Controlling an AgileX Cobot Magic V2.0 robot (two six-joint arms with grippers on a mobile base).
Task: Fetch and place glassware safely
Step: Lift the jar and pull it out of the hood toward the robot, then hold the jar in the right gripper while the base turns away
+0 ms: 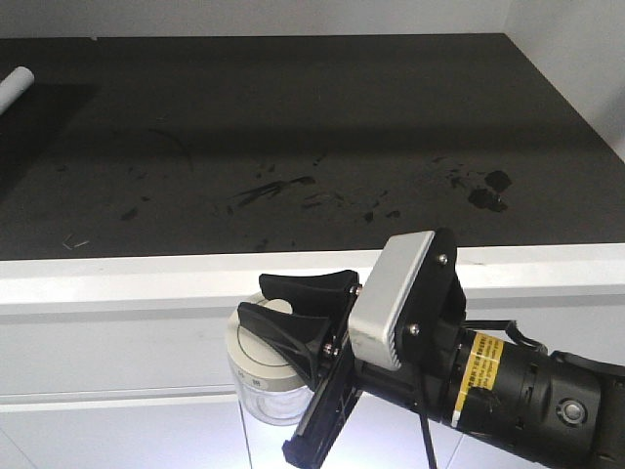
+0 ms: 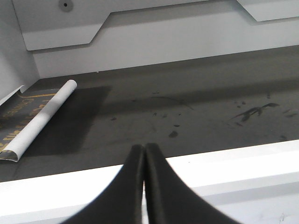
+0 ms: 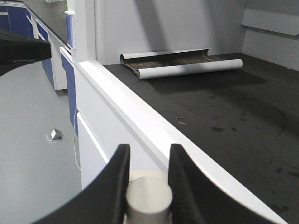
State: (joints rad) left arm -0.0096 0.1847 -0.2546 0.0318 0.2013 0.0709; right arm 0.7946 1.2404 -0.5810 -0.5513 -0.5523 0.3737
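Nearest the lens, low and centre in the front view, the right gripper (image 1: pixel 256 299) had its jaws closed narrowly on either side of the knob (image 3: pixel 149 200). In the right wrist view both jaws pressed against it. The knob topped the cream lid (image 1: pixel 240 344) of the jar (image 1: pixel 264 391), which hung below the white front edge (image 1: pixel 146 269) of the counter (image 1: pixel 293 147), in front of the cabinet face. Whether anything supported it from beneath could not be told.

Above it the dark counter top lay bare, apart from scuffs and a tube (image 1: pixel 15 88) at the upper left. The left gripper (image 2: pixel 144 148) had its jaws pressed together on nothing and pointed at the counter.

As a judgement, the fetching looked done: the jar was gripped and brought up to the counter. What remained was lifting it over the edge, setting it down upright on the top, and letting go.
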